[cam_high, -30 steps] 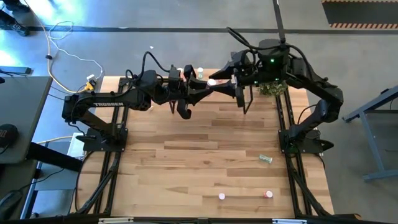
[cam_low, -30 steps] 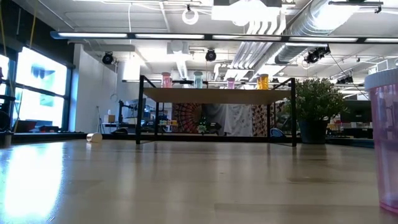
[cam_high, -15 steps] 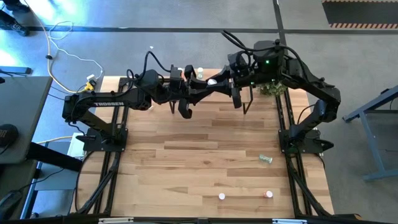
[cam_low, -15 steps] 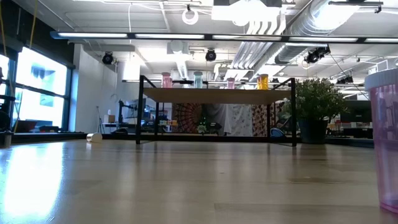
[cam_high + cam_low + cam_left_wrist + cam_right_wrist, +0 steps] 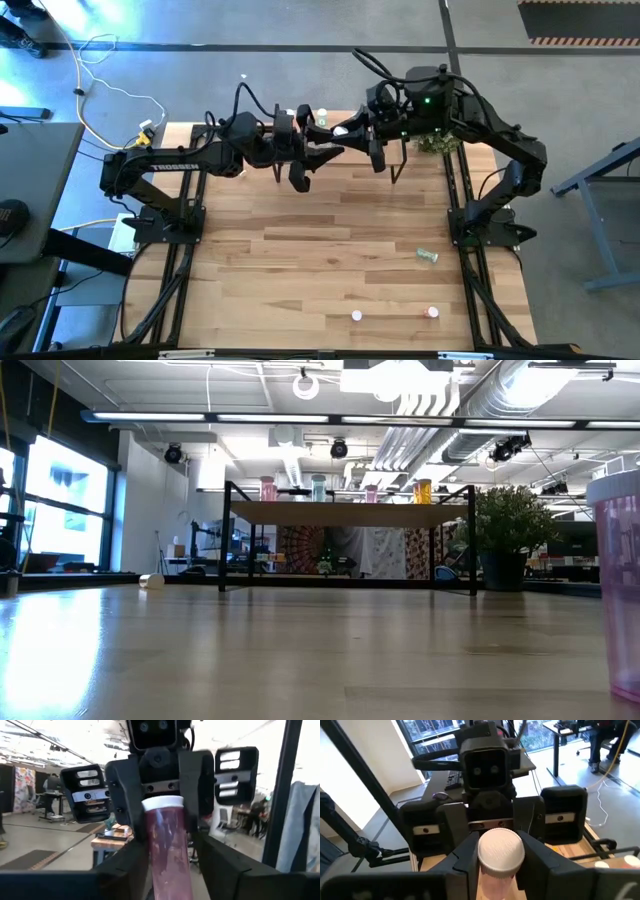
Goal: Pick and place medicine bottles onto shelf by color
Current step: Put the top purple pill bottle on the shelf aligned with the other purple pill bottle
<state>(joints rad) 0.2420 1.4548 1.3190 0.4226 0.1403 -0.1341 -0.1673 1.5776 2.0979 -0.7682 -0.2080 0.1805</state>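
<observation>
A red-pink translucent medicine bottle [image 5: 169, 855] with a white cap [image 5: 501, 851] lies level between my two grippers, which face each other above the shelf [image 5: 350, 513] at the table's far edge. My left gripper [image 5: 326, 138] comes from the left and my right gripper [image 5: 362, 132] from the right; the right one is shut on the bottle [image 5: 341, 130] and the left one is letting it go. On the shelf stand a pink bottle [image 5: 268, 488], a green one [image 5: 318, 487], a second pink one [image 5: 371, 492] and an orange one [image 5: 423, 491]. Neither gripper shows in the low view. My left gripper is opening its two fingers around the bottle's lower body [image 5: 172, 880], level, from the table's left. The bottle is lifted clear, lying level, with its cap pointing away toward the other gripper. My right gripper has the bottle's cap end [image 5: 501, 851] between its two fingers [image 5: 462, 860], level, from the table's right. The cap faces back between the fingers. The bottle is clear of shelf and table.
A green bottle [image 5: 427, 256] lies on its side near the table's right edge. A pink one [image 5: 356, 316] and a red one [image 5: 431, 312] stand near the near edge. A potted plant [image 5: 437, 142] sits beside the shelf on its right. Another bottle [image 5: 151, 581] lies far left.
My right gripper has closed its fingers on the bottle's cap end. My left gripper has started to open, with the bottle still level in about the same place above the shelf.
</observation>
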